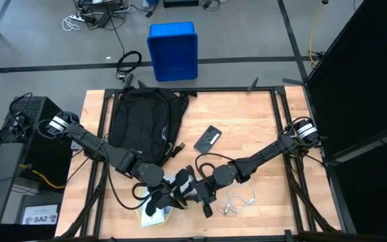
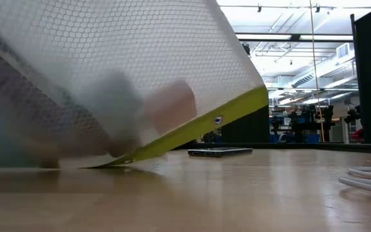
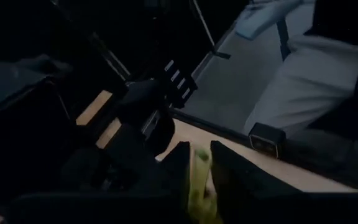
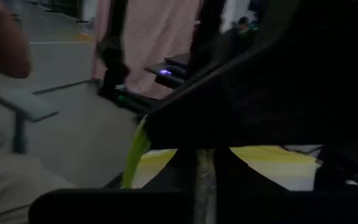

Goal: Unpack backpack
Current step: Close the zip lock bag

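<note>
The backpack [image 1: 143,124] lies slumped at the far left of the table [image 1: 247,134]; treat it as soft and grasp a strap. Your left gripper [image 1: 158,199] and right gripper [image 1: 195,190] each pinch the yellow-edged mesh pouch [image 1: 154,215] at the near edge.

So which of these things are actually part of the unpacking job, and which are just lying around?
Part of the job:
- backpack, lying on the table's far left
- white mesh pouch with yellow trim, pinched by both the left gripper and right gripper
- phone and white cable, probably already unpacked

Just lying about:
- blue bin on the floor
</note>
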